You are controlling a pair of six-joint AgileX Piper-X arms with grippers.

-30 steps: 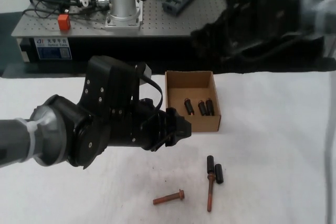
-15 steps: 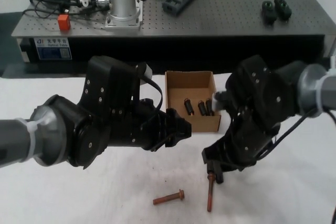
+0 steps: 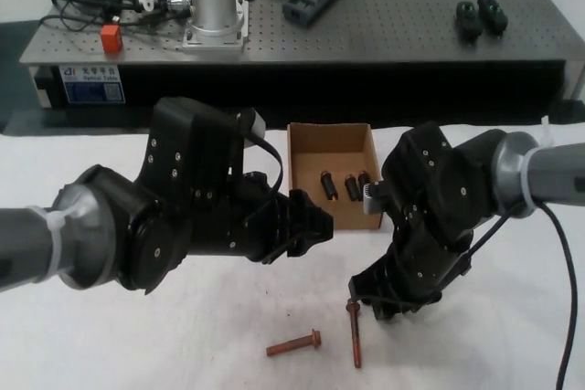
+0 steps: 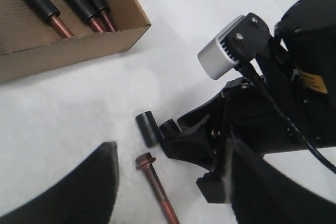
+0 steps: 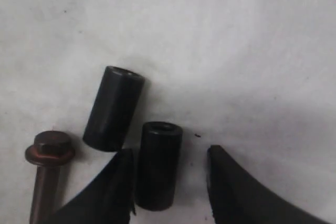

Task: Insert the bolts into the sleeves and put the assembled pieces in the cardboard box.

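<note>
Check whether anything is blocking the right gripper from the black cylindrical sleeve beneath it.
Nothing visible does. The right gripper is open, with the black cylindrical sleeve lying between its fingers. A second black sleeve and a copper-coloured bolt lie close beside, outside one finger.

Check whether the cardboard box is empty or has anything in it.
Not empty: the cardboard box holds three assembled pieces, lying side by side on its floor.

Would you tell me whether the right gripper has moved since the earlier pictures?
Yes: the right gripper came from beyond and right of the cardboard box down to its near side.
</note>
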